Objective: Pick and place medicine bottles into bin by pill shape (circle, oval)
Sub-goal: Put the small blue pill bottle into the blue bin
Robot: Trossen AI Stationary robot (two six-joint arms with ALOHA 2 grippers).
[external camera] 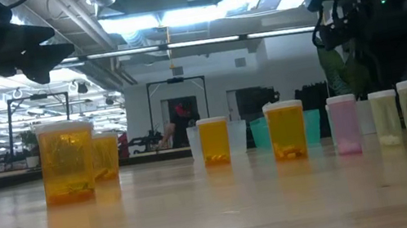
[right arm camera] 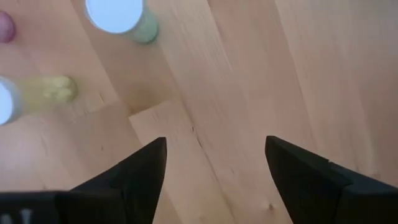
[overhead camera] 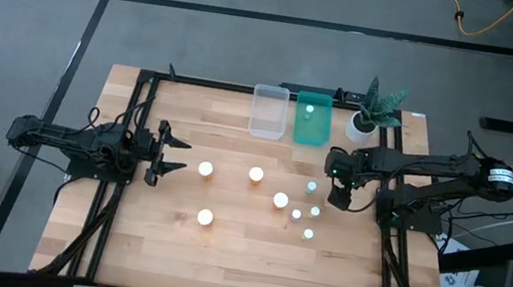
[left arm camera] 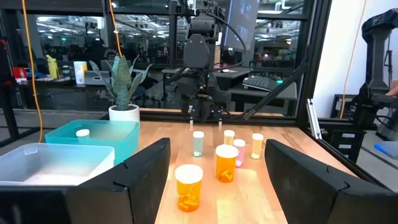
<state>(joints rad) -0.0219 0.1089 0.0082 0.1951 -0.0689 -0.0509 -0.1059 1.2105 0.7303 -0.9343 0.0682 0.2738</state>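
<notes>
Four orange bottles with white caps stand on the table (overhead camera: 206, 169) (overhead camera: 256, 175) (overhead camera: 281, 200) (overhead camera: 206, 218). Several small bottles (overhead camera: 312, 186) stand in a cluster to their right. One small bottle (overhead camera: 309, 111) stands in the teal bin (overhead camera: 310, 133). The clear bin (overhead camera: 268, 112) beside it holds nothing that shows. My left gripper (overhead camera: 181, 154) is open and level, left of the orange bottles; its wrist view shows them ahead (left arm camera: 188, 186). My right gripper (overhead camera: 339, 197) is open, points down and hangs above bare wood right of the cluster; its wrist view (right arm camera: 214, 146) shows three small bottles (right arm camera: 118, 15) off to one side.
A white pot with a green plant (overhead camera: 371, 114) stands at the far right corner, beside the teal bin. The two bins stand side by side at the table's far edge. Bare wood lies along the near edge (overhead camera: 238, 272) and at the left.
</notes>
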